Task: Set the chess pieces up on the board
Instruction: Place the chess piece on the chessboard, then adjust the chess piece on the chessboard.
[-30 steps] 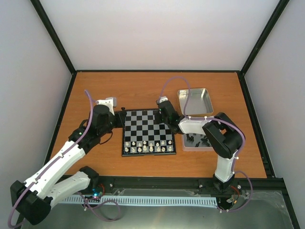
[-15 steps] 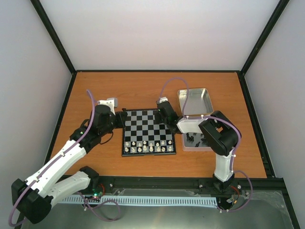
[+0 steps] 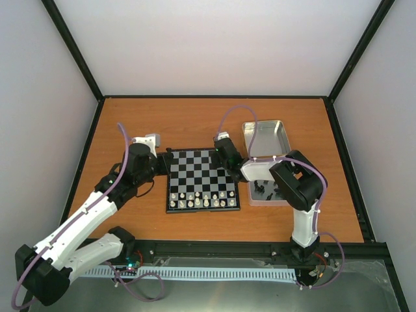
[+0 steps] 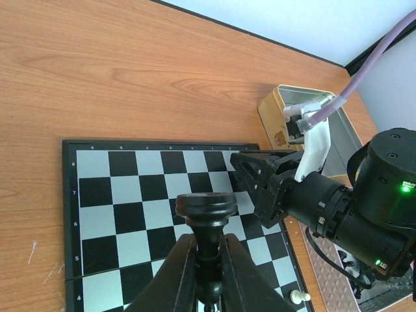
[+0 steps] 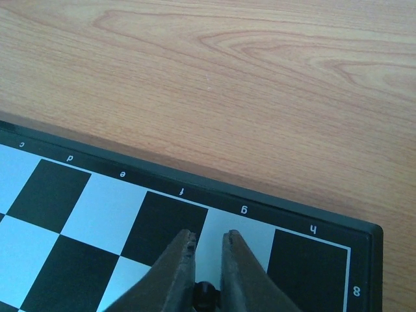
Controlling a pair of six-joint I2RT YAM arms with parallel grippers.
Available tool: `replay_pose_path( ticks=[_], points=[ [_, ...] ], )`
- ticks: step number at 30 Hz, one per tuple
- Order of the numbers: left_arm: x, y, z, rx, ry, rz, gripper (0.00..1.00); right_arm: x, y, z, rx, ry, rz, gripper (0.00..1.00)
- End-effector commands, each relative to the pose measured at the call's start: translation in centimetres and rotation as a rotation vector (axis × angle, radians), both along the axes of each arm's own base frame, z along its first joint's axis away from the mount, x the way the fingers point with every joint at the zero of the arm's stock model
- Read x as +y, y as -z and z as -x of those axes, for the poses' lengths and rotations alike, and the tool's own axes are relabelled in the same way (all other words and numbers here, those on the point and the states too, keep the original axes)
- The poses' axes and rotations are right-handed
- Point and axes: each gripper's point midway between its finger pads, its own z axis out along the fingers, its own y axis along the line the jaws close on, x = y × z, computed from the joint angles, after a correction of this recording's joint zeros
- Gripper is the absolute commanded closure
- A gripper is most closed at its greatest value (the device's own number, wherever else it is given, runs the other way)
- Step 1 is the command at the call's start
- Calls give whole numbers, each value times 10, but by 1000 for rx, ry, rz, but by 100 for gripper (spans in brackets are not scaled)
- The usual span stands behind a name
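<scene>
My left gripper (image 4: 207, 240): clenched on one black piece (image 4: 207, 207), held above the board (image 3: 203, 170). My right gripper (image 5: 207, 235): jaws narrowly apart over the far corner squares, a second black piece (image 5: 207, 296) between them; gripped or freed, I could not tell. The white pieces (image 3: 201, 199) stood ranked; the black ranks looked unfilled. Spares (image 3: 268, 190) in the tray (image 3: 260, 203) behind my right gripper: uncountable, half hidden.

Smooth brown wood with wavy grain lines is being shown by the table (image 4: 130, 58). A little light is being thrown back by the flat, glossy black and silvery squares of the board (image 4: 123, 188). A shiny black plastic look is being given off by the chess piece (image 4: 207, 208), a dull black one by the fingers (image 4: 174, 279) of the left gripper (image 4: 208, 260), and bright bare metal by the open tin (image 3: 263, 138).
</scene>
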Motion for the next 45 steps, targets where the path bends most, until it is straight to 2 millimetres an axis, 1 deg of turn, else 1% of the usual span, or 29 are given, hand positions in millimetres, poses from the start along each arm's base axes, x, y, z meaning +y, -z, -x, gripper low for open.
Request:
replay_pose_path(
  ticks=[1, 3, 6, 11, 16, 18, 19, 22, 23, 25, 28, 32, 37, 45],
  points=[
    [4, -8, -1, -25, -17, 13, 99, -1, -9, -6, -24, 16, -11, 83],
    [4, -8, -1, -25, -17, 13, 99, -1, -15, -4, -26, 14, -22, 78],
    [4, -8, -1, -27, -16, 11, 100, 0, -30, -2, -40, 10, -46, 74],
    [4, -10, -2, -35, -16, 11, 99, 0, -53, -1, -64, 5, -74, 72],
    [3, -10, -3, -36, -12, 12, 99, 1, -63, 1, -56, 2, -84, 71],
    [2, -9, -2, -35, -6, 12, 99, 2, -65, 1, -39, 4, -82, 69],
    [2, -9, -2, -35, -5, 11, 99, 3, -64, 0, -19, 6, -70, 69],
    [2, -8, -1, -32, -3, 10, 99, 5, -52, -2, 86, 11, -12, 69],
    [3, -9, -1, -34, -4, 10, 99, 2, -42, 3, 147, 11, 35, 70],
    [4, -9, -1, -34, -8, 8, 99, 3, -34, 6, 217, -5, 84, 71],
    [6, -10, 0, -42, -16, 6, 99, -1, -21, 12, 296, -24, 159, 71],
    [6, -8, 0, -42, -19, 8, 99, 1, -18, 14, 329, -60, 198, 74],
    [4, -5, 1, -32, -11, 14, 99, 4, -15, 10, 350, -72, 229, 75],
    [5, -4, 0, -35, -13, 8, 99, 4, -1, 12, 394, -102, 276, 76]
  ],
)
